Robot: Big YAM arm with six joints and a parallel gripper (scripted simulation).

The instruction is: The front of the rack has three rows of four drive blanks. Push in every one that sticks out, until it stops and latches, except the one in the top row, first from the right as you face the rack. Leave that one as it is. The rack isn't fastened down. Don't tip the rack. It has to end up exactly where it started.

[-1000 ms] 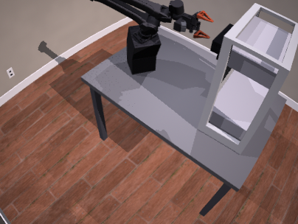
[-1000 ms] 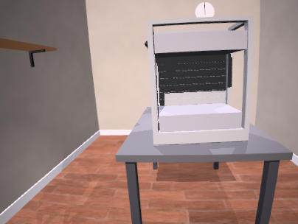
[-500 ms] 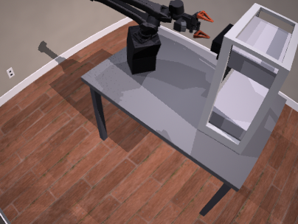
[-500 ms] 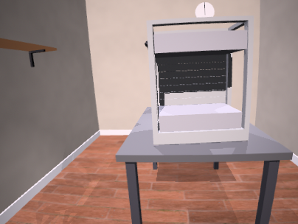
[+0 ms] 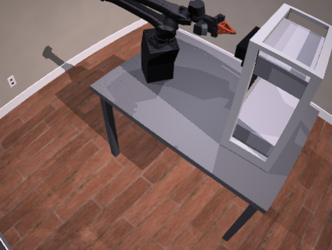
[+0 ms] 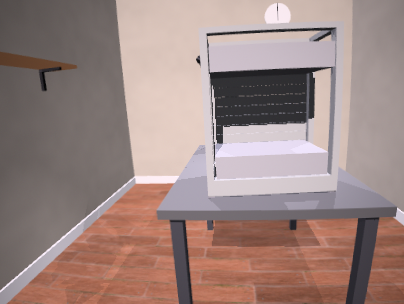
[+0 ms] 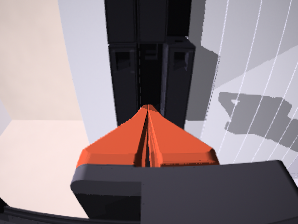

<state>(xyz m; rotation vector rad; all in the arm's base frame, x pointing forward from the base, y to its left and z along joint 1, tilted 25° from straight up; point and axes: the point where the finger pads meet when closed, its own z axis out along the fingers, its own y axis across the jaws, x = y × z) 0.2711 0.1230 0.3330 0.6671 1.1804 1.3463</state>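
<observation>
The rack (image 5: 274, 88) is a pale grey open frame standing on the right part of the table. The exterior view shows it from behind (image 6: 270, 112), with the backs of the dark drive blanks (image 6: 260, 105) inside. The black drive bay sticks out of the rack's far face, toward the arm. In the wrist view several dark blanks (image 7: 148, 56) stand straight ahead. My gripper (image 5: 227, 29) has orange fingers and is shut on nothing, held in the air a short way left of the sticking-out bay. In the wrist view the fingertips (image 7: 147, 111) point at the blanks.
The arm's black base (image 5: 160, 53) stands at the middle of the table's left end. The rack stands close to the table's right edge, about midway between the near and far edges. A wall lies behind the table.
</observation>
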